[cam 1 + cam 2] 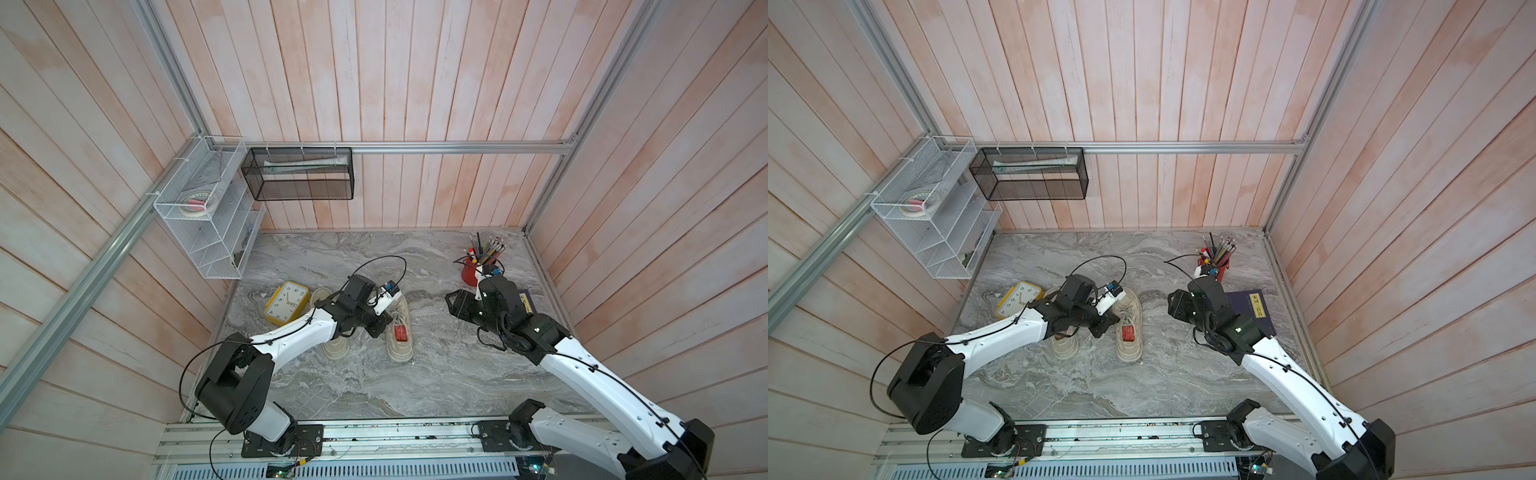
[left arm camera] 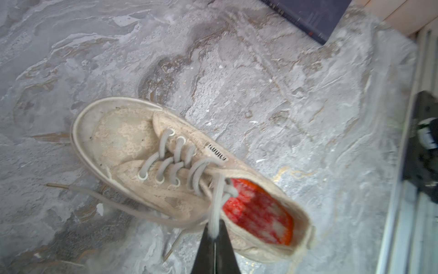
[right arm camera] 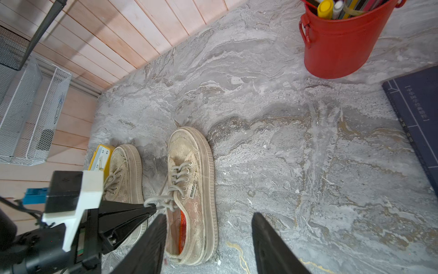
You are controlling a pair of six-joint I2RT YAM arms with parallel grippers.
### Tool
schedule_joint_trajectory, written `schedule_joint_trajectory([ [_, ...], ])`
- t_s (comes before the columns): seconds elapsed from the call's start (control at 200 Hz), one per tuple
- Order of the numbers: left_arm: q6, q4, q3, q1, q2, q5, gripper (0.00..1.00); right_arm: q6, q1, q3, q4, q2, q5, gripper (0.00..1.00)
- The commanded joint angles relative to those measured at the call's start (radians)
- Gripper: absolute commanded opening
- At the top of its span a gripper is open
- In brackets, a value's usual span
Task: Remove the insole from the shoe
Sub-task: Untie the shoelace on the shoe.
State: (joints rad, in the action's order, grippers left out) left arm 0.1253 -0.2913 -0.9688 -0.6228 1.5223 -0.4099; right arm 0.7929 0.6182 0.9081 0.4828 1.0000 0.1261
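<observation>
Across the grey marble table [image 1: 436, 374] we see two white-and-black arms reaching in from the near rail. The left arm [image 1: 291, 332] stretches over the pair of shoes. The right arm [image 1: 582, 361] is bent above the dark blue book [image 1: 1252, 309] that lies flat near the table's right edge.

On the walls hang a white wire basket [image 1: 208, 216] and a black mesh basket [image 1: 299, 174]. A yellow clock [image 1: 286, 308] lies just beside the second shoe [image 1: 334, 347], and a red pot [image 1: 471, 272] full of pencils stands near the far right corner.

We find the shoe [image 2: 123, 140] upright on its sole, side by side with its partner, toe pointing to the back wall. The insole [image 2: 258, 213], red and white with an orange edge, lies inside it and shows through the heel opening.

The left gripper [image 2: 215, 237] has its jaws pressed together on the shoelace [image 2: 216, 206], which runs taut from the eyelets to the tips. The right gripper [image 3: 209, 215] has its jaws spread apart and carries nothing. It hangs over the table near the shoe's heel end and does not touch it.
</observation>
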Motion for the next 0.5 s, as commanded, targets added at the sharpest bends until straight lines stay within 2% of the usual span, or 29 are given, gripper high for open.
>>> schedule_joint_trajectory([
  [0.0,-0.152,0.009,-0.043,0.006,-0.033,-0.178,0.0,0.0,-0.005,0.005,0.032,-0.017,0.006,0.59],
  [0.18,-0.568,0.129,-0.075,0.006,0.019,-0.308,0.0,0.001,-0.008,0.007,0.035,-0.014,0.001,0.59],
  [0.29,-0.887,0.21,-0.098,0.004,0.103,-0.352,0.0,0.003,-0.008,0.008,0.035,-0.013,-0.003,0.59],
  [0.415,-1.237,0.436,-0.069,-0.004,0.215,-0.422,0.0,0.005,-0.009,0.007,0.042,-0.015,-0.006,0.59],
  [0.495,-1.43,0.66,-0.022,-0.011,0.258,-0.392,0.0,0.01,-0.008,0.006,0.046,-0.017,-0.006,0.59],
])
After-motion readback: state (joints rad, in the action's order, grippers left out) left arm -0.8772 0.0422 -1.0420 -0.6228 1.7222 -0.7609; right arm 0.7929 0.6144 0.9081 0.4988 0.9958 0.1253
